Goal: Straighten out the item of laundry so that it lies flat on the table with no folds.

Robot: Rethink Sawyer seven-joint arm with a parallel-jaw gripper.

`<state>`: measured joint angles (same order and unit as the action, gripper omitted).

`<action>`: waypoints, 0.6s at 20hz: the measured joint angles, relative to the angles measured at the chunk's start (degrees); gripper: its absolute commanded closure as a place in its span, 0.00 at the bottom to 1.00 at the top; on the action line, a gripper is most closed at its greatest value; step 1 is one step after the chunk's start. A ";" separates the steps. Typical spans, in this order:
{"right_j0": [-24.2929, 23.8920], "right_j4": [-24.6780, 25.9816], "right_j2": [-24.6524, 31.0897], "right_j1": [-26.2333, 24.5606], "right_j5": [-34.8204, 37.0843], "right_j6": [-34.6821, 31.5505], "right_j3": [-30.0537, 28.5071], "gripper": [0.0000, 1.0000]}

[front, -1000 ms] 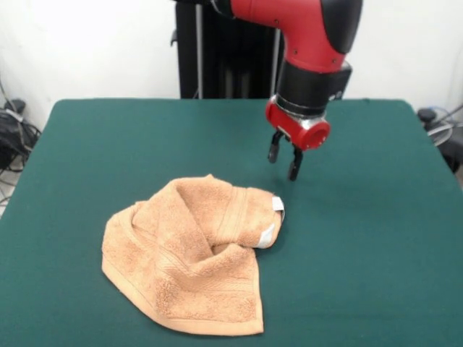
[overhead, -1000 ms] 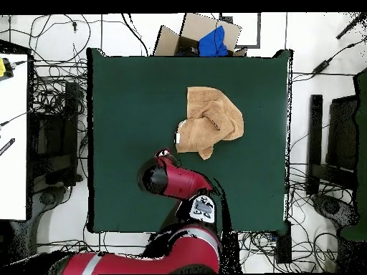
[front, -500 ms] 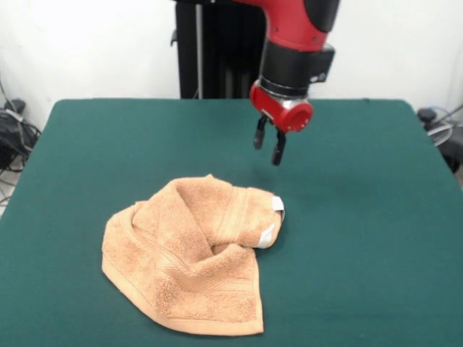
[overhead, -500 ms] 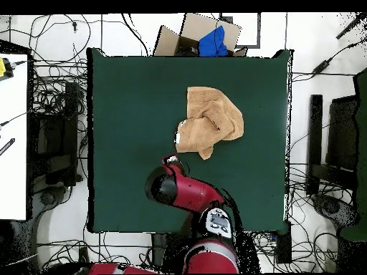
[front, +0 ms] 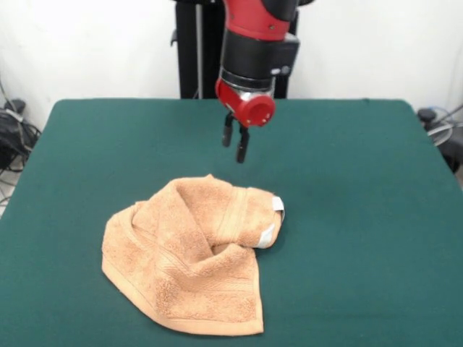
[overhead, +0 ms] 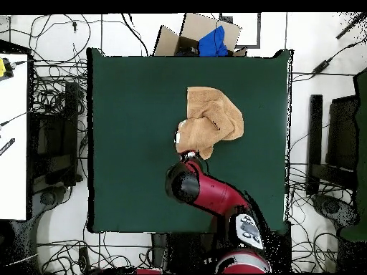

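Orange-tan terry is what we meet first in the front view: the towel (front: 189, 258) lies crumpled on the table (front: 362, 181) toward the near side, one part rolled over itself into a thick fold whose end carries the white label tag (front: 278, 204); a flat lower corner spreads toward the near edge; so the task is clearly not yet done. The end effector (front: 236, 141) hangs above bare green cloth just beyond the towel's far edge, clear of the fabric and holding nothing; its two dark fingers (front: 241, 145) point downward fully open. From it, the towel lies toward the near side and slightly to the picture's left, with the tagged fold end nearer and a little to the picture's right; we judge that the coming move depends on descending onto that rolled fold. The wrist is close to vertical, tilted a little, with the red arm coming down from above.

In the overhead view, the towel (overhead: 211, 120) sits in the table's (overhead: 129, 107) upper middle, its long axis running roughly up and down the picture; the end effector (overhead: 188, 152) shows just beside the towel's lower edge, near the tag; the arm reaches up to it from the lower right; here we cannot tell the fingers apart.
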<state>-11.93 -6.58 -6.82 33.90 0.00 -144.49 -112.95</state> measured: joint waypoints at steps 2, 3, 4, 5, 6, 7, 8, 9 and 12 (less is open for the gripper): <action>-0.42 0.01 0.00 0.72 0.01 0.00 0.09 0.00; -0.43 0.01 0.00 0.90 0.02 0.00 0.13 0.00; -0.43 0.01 0.01 1.08 0.02 0.00 0.17 0.00; -0.37 -0.04 0.00 1.35 0.17 0.00 0.33 0.00; -0.32 -0.04 0.00 1.41 0.26 0.00 0.41 0.00; -0.25 -0.04 0.00 1.48 0.44 0.00 0.54 0.00; -0.10 -0.16 0.00 1.52 0.74 0.00 0.72 0.00; 0.00 -0.26 0.00 1.52 0.91 0.00 0.82 0.00; 1.02 -1.28 -0.01 1.43 2.01 0.00 1.57 0.00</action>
<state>-10.91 -7.87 -6.83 35.33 2.01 -144.49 -111.38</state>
